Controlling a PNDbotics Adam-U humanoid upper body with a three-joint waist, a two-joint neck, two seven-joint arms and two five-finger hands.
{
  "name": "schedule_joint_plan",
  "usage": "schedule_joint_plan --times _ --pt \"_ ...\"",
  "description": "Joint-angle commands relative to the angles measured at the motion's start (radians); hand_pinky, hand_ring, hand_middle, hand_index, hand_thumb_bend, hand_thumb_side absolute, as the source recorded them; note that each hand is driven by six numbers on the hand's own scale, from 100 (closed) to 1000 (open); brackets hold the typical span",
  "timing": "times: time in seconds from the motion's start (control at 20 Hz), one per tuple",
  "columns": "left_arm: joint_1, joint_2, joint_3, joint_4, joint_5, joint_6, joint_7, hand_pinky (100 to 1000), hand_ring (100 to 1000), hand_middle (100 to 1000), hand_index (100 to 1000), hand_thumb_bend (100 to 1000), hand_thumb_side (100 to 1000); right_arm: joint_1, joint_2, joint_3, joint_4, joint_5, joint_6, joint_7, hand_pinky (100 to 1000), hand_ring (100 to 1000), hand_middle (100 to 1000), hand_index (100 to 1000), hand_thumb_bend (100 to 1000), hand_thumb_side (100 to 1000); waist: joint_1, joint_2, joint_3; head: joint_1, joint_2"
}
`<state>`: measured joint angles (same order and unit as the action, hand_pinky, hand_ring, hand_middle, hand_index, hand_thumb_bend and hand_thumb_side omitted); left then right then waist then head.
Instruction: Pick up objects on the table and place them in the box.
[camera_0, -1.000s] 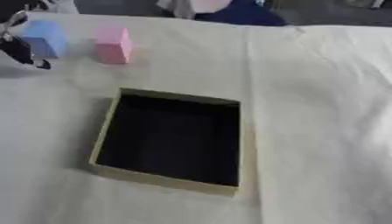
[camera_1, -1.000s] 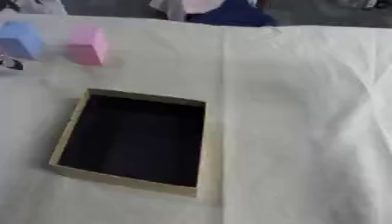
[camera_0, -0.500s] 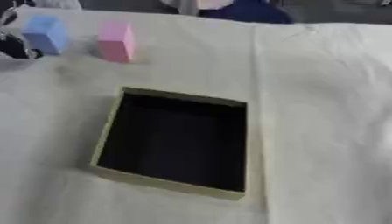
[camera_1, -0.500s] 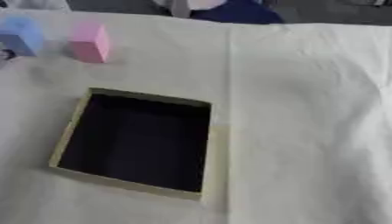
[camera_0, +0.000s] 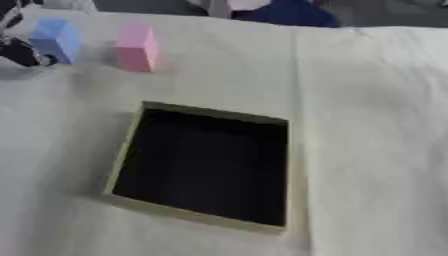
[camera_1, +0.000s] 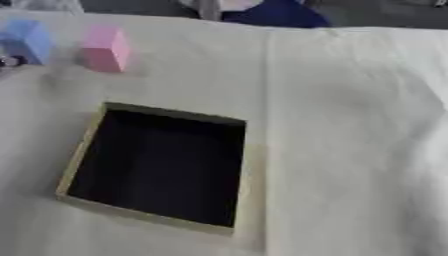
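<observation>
A light blue block (camera_0: 56, 40) and a pink block (camera_0: 136, 47) stand apart at the far left of the cloth-covered table (camera_0: 367, 125). A shallow tan box (camera_0: 197, 216) with a dark inside lies open in the middle, nearer than the blocks, with nothing in it. My left hand (camera_0: 19, 54), black, shows only partly at the left edge, right beside the blue block on its left side. Whether it touches the block is too blurred to tell. My right hand is out of sight.
The cream cloth has long folds on the right side (camera_1: 411, 100). A person in dark blue clothing (camera_0: 284, 12) sits past the table's far edge.
The whole picture has shifted a little, so the camera has moved. The blocks and the box keep their places relative to each other, but my left hand has moved a little toward the far edge.
</observation>
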<state>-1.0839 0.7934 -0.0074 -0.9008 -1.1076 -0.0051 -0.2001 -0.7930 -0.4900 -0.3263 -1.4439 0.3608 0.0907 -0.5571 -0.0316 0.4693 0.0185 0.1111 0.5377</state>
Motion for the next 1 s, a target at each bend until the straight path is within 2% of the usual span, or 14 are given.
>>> schedule_joint_plan --times 0.05,0.25,0.45,0.5,0.7,0.9,1.0 --pt "-0.022 0.053 0.021 -0.009 -0.005 0.018 0.006 828 951 914 920 615 230 -0.022 -0.048 0.0 0.002 -0.012 -0.008 0.001 786 860 472 714 286 865 0.007 -0.02 -0.004 0.013 -0.02" --pt "-0.014 0.067 0.029 -0.007 0.015 0.03 0.0 840 959 933 930 571 239 -0.03 -0.058 0.002 0.012 -0.014 -0.011 0.003 786 860 470 714 289 863 0.013 -0.011 -0.011 0.035 -0.032" --pt "-0.011 0.071 0.029 -0.007 0.031 0.034 -0.01 840 959 933 930 571 239 -0.033 -0.064 0.002 0.02 -0.019 -0.015 0.003 786 860 470 714 289 863 0.014 -0.009 -0.013 0.039 -0.035" --pt "-0.011 0.071 0.029 -0.007 0.033 0.035 -0.011 862 980 968 943 537 269 -0.033 -0.064 0.003 0.021 -0.02 -0.015 0.003 786 859 466 713 294 857 0.014 -0.008 -0.013 0.04 -0.035" --pt "-0.002 0.082 0.035 0.038 0.075 0.032 -0.06 891 998 976 948 513 266 -0.053 -0.079 0.009 0.039 -0.033 -0.018 0.006 786 858 464 713 295 857 0.016 0.012 -0.023 0.056 -0.052" --pt "-0.006 0.086 0.046 0.033 0.107 0.042 -0.099 902 1000 972 955 490 251 -0.064 -0.09 0.011 0.055 -0.047 -0.024 0.001 786 856 460 711 299 853 0.016 0.024 -0.036 0.064 -0.069" --pt "-0.01 0.081 0.049 0.018 0.116 0.049 -0.083 873 973 916 936 403 221 -0.068 -0.096 0.013 0.065 -0.057 -0.026 0.001 786 856 459 710 301 851 0.015 0.031 -0.039 0.063 -0.074"
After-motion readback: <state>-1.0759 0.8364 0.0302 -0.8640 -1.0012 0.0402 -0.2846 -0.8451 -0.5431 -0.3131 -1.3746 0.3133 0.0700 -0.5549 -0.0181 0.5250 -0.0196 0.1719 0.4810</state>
